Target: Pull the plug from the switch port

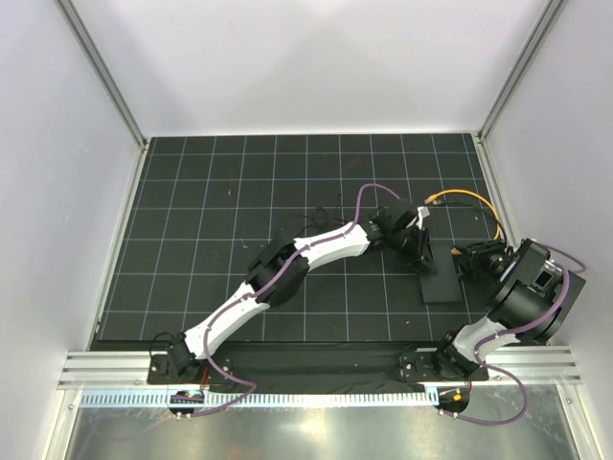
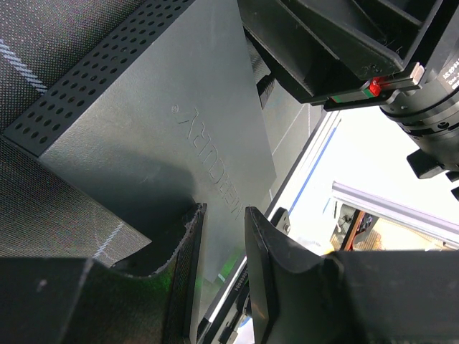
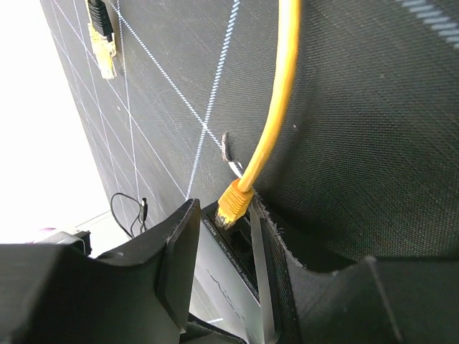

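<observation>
Black woven mat [image 1: 239, 211] with a thin white grid, enclosed by plain pale walls. Toward its right side, a small flat black rectangular box [image 1: 441, 280] lying flat: matte, smooth plastic lid with an embossed logo and one edge perforated with rows of small round holes. Switch port [image 3: 226, 221] set in the box's narrow edge, on the side facing the right arm, still filled by a boxy yellow plug [image 3: 234, 201]. Glossy round yellow cable [image 3: 276, 107] rising from that plug and curving away across the mat. Right gripper [image 3: 224, 211] straddling the plug, its blocky black fingers [image 3: 176, 251] spread to either side and pinching nothing; a clear gap on one side, the other finger just beside the plug. Left gripper [image 2: 224, 215] down at the box's lid, its fingers [image 2: 188, 258] parted with bare lid showing between them. Farther off on the mat, a loose second yellow connector [image 3: 106, 57] and a thin black wire [image 3: 125, 208], curled.
</observation>
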Tool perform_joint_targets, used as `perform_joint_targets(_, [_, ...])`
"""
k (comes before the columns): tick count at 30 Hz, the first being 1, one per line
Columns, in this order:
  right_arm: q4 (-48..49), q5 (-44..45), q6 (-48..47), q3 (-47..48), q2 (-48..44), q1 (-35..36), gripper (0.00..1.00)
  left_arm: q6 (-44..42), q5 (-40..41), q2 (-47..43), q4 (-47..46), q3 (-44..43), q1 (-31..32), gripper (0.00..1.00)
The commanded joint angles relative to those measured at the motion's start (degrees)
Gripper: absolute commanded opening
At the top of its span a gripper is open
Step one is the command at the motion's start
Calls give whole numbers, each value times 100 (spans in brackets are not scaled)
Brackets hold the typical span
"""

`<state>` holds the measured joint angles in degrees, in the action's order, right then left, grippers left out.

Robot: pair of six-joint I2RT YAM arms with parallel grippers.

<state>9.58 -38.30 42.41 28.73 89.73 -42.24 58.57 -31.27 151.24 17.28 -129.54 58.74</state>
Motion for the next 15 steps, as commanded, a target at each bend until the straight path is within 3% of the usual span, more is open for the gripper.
perform_joint_targets(1, [-211, 622, -268, -69, 220, 67, 43, -117, 235, 319, 584, 69, 6, 33])
perform_joint_targets(15, [-422, 490, -638, -87, 272, 67, 37, -135, 174, 327, 584, 78, 6, 33])
